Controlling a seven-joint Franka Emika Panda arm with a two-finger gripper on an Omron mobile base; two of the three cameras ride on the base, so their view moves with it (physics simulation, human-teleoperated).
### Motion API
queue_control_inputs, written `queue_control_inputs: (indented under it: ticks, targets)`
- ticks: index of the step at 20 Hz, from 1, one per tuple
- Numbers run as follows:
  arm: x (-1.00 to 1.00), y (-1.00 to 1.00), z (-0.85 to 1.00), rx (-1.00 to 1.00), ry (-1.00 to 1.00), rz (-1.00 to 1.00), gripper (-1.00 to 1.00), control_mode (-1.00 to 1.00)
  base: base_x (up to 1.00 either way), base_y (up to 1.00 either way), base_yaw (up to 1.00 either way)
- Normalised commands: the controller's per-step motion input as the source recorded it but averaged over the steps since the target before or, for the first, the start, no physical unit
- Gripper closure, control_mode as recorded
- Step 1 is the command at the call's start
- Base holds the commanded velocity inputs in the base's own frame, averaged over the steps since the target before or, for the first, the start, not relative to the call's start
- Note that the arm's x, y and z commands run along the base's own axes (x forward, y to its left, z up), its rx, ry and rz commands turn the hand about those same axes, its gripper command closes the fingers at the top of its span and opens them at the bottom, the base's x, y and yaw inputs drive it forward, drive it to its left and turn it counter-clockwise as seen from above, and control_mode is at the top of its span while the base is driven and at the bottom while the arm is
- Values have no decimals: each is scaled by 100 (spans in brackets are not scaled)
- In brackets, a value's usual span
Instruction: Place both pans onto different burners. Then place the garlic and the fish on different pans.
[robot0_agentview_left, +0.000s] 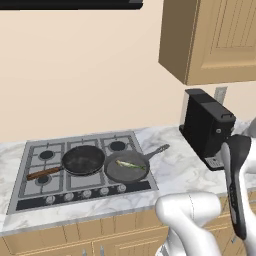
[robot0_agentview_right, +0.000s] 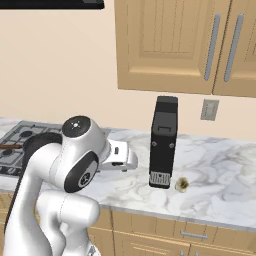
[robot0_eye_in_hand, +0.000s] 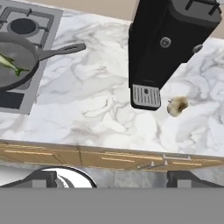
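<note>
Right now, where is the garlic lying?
The garlic lies on the marble counter, just right of the black coffee machine's base in the hand view, far from the pans on the cooktop.

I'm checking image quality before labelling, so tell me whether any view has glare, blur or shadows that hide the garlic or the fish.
Hand view: sharp, evenly lit; the garlic sits unobscured beside the coffee machine, which casts no hard shadow. Left base view: the fish in the grey pan is small but crisp, no glare. Right base view: the garlic is tiny, slightly soft.
</note>
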Motion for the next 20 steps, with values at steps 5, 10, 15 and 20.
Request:
queue_control_inputs:
  ticks: [5, 10, 15, 20]
  targets:
    - [-7, -44, -4, 0, 0, -3, -100, -100, 0, 0, 0]
    - [-2, -43, -1, 0, 0, -2, -100, -100, 0, 0, 0]
    - [0, -38, 0, 1, 0, 0, -100, -100, 0, 0, 0]
    - [0, -33, 0, 3, -3, 4, -100, -100, 0, 0, 0]
